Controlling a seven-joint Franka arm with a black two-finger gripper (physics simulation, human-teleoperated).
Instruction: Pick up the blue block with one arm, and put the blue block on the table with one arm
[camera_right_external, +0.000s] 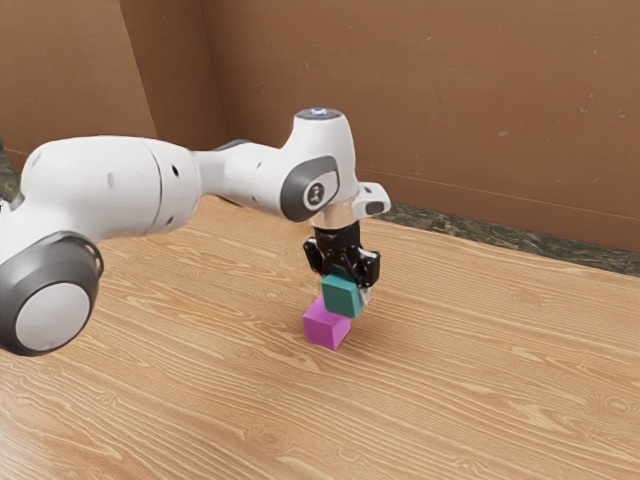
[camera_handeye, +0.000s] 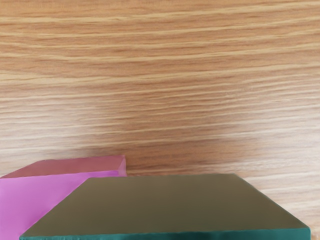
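The gripper (camera_right_external: 346, 290), pointing down, is shut on the teal-blue block (camera_right_external: 342, 297). A pale fingertip stands out at the block's side toward the exterior view's right; the other finger is hidden. The held block overlaps the upper part of a magenta block (camera_right_external: 325, 325) and sits off to one side of it; whether the two touch I cannot tell. In the wrist view, the blue block (camera_handeye: 165, 205) is large at the lower edge, partly covering the magenta block (camera_handeye: 40, 200).
The magenta block stands on the wood-grain table (camera_right_external: 480, 370). Bare wood surrounds the two blocks. Beyond the table's far edge are a dark marbled strip (camera_right_external: 450, 222) and a brown wall (camera_right_external: 480, 110).
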